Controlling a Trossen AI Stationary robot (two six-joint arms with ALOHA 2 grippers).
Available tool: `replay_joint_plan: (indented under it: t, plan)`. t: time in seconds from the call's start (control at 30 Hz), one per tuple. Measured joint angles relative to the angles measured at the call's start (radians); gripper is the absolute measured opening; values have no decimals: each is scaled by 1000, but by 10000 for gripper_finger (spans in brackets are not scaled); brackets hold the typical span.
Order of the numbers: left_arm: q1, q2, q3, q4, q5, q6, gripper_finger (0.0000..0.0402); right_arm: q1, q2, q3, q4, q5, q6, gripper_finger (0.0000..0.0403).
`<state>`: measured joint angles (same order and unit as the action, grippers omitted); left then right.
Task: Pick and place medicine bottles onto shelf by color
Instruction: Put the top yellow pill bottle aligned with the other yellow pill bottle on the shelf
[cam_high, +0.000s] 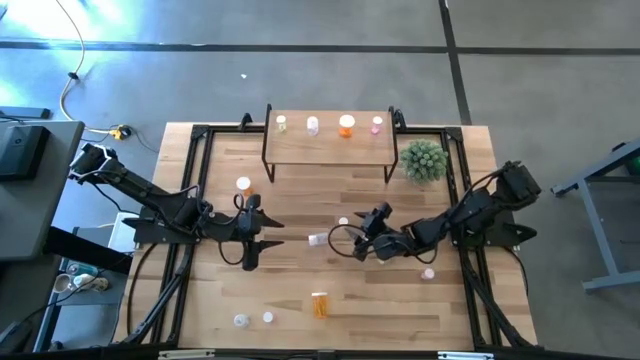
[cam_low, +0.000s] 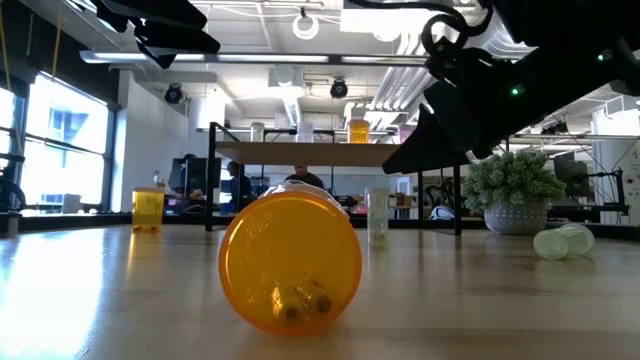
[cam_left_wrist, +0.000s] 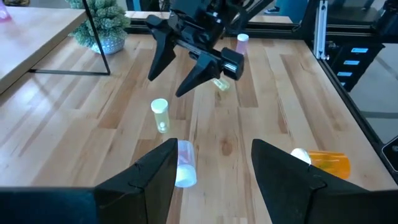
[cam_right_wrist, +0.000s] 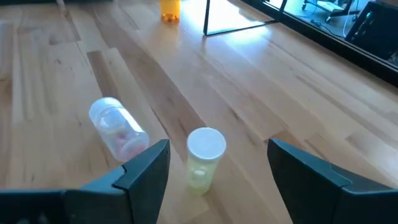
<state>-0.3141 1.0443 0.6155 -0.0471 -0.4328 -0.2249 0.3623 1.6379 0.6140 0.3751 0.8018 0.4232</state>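
1. Four medicine bottles (cam_high: 312, 125) stand in a row on the shelf (cam_high: 330, 146) at the table's far edge; their colours are easy to tell apart from above.
2. A pink-tinted bottle (cam_right_wrist: 118, 129) lies on its side mid-table, a yellow-green bottle (cam_right_wrist: 204, 158) upright just beside it.
3. The right gripper (cam_high: 360, 243) hovers near both, fingers spread, empty.
4. The left gripper (cam_high: 262, 239) faces it, fingers apart, empty.
5. An orange bottle (cam_low: 290, 262) lying near the front edge blocks much of the low view.

Wooden plank table (cam_high: 300, 200) carrying a small shelf (cam_high: 330, 143) with four bottles (cam_high: 346, 125), a spiky potted plant (cam_high: 424, 161), and scattered pill bottles (cam_high: 319, 304).
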Motion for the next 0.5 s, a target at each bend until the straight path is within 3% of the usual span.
replay_joint_plan:
  t: [0.5]
  plan:
    - [0, 0, 0, 11, -1, 0, 196, -68, 78, 2, 145, -113, -90, 261]
